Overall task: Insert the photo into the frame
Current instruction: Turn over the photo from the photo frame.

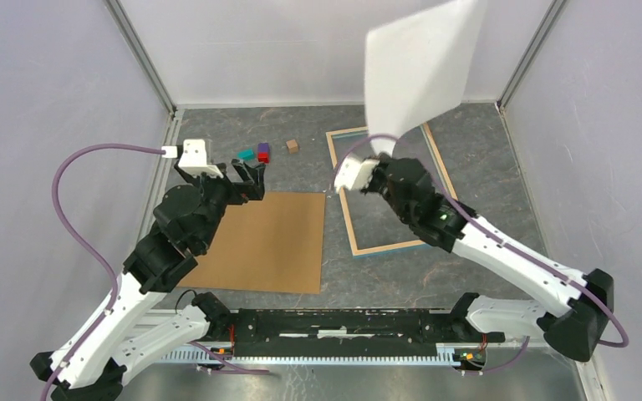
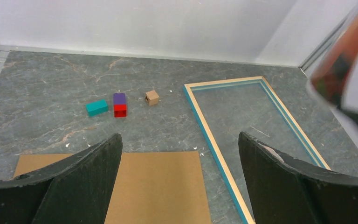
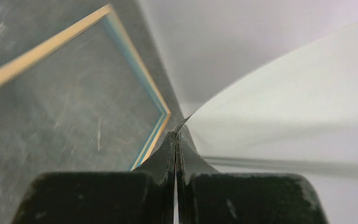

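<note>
Because the right fingers [image 3: 121,196] are pinched together on one corner of the photo [image 1: 422,63], which bows in the air over the frame [image 2: 212,140] lying flat on the bench [image 1: 217,125], it should come down slowly, corner to corner. The left fingers [image 2: 74,186] gape wide, empty, above the brown board [image 1: 272,238]. White walls [image 1: 301,50] close in the grey bench.

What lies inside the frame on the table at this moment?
Only bare grey table shows inside the frame. The photo is held in the air by the right end effector. In the top view, photo and arm hide part of the opening.
</note>
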`<state>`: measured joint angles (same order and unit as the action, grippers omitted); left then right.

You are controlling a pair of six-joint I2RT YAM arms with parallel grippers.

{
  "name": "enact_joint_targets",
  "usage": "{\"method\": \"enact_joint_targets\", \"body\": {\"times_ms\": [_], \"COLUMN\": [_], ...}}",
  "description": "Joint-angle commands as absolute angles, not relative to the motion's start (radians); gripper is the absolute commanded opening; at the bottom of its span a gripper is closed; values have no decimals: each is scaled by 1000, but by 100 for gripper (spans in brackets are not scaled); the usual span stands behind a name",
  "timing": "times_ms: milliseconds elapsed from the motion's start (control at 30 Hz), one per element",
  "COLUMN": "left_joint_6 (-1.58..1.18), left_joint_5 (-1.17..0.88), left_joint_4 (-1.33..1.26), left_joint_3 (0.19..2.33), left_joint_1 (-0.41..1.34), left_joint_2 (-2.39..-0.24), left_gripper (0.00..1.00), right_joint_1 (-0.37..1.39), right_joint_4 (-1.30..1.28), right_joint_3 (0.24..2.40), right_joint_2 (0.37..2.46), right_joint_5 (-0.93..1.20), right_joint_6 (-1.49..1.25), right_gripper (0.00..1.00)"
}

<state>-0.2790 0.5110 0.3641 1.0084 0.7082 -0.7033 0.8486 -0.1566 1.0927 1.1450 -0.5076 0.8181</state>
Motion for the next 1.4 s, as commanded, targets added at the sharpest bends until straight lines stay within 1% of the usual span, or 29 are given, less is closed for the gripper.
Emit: {"method": "enact_joint_targets", "body": {"times_ms": [0, 100, 167, 300, 433, 600, 733, 800, 867, 933, 1000, 1033, 1100, 1167, 1200, 1267, 1300, 1333, 1367], "left_joint_6": [-281, -282, -286, -294, -301, -303, -311, -313, -316, -320, -323, -325, -329, -330, -330, -332, -334, -334, -336], "left_joint_5": [588, 579, 572, 563, 551, 550, 536, 531, 526, 521, 515, 511, 503, 502, 502, 497, 494, 490, 487], "left_joint_4": [318, 307, 307, 310, 311, 309, 313, 312, 312, 312, 314, 315, 314, 314, 313, 315, 316, 316, 315], "left_joint_3": [1011, 1002, 1003, 1005, 1005, 1002, 1005, 1005, 1004, 1003, 1005, 1005, 1005, 1003, 1003, 1005, 1005, 1006, 1006], "left_joint_1": [703, 703, 703, 703, 703, 703, 703, 703, 702, 703, 703, 703, 703, 703, 703, 703, 703, 702, 702], "left_joint_2": [-681, -672, -674, -681, -681, -686, -697, -700, -703, -708, -714, -716, -717, -719, -721, -724, -726, -727, -729], "left_gripper": [100, 100, 100, 100, 100, 100, 100, 100, 100, 100, 100, 100, 100, 100, 100, 100, 100, 100, 100], "right_joint_1": [849, 848, 848, 849, 854, 857, 857, 857, 857, 857, 858, 857, 856, 857, 857, 857, 856, 857, 858], "right_joint_4": [-221, -108, -89, -71, -112, -172, -272, -306, -328, -348, -360, -359, -328, -313, -307, -325, -344, -360, -378], "right_joint_3": [894, 723, 639, 528, 501, 486, 471, 460, 447, 445, 450, 452, 442, 429, 430, 464, 492, 522, 546], "right_joint_2": [1171, 1138, 1120, 1091, 1054, 960, 944, 956, 965, 959, 938, 919, 871, 817, 790, 752, 739, 733, 730], "right_joint_5": [-287, -169, -116, -89, -87, -94, -178, -272, -372, -409, -390, -373, -363, -354, -361, -342, -304, -241, -181], "right_joint_6": [1139, 1137, 1132, 1098, 1073, 1056, 1041, 1005, 970, 955, 949, 943, 921, 896, 873, 795, 746, 679, 631], "right_gripper": [0, 0, 0, 0, 0, 0, 1, 3, 0, 0, 0, 4, 20, 42, 49, 56, 63, 96, 98]}}
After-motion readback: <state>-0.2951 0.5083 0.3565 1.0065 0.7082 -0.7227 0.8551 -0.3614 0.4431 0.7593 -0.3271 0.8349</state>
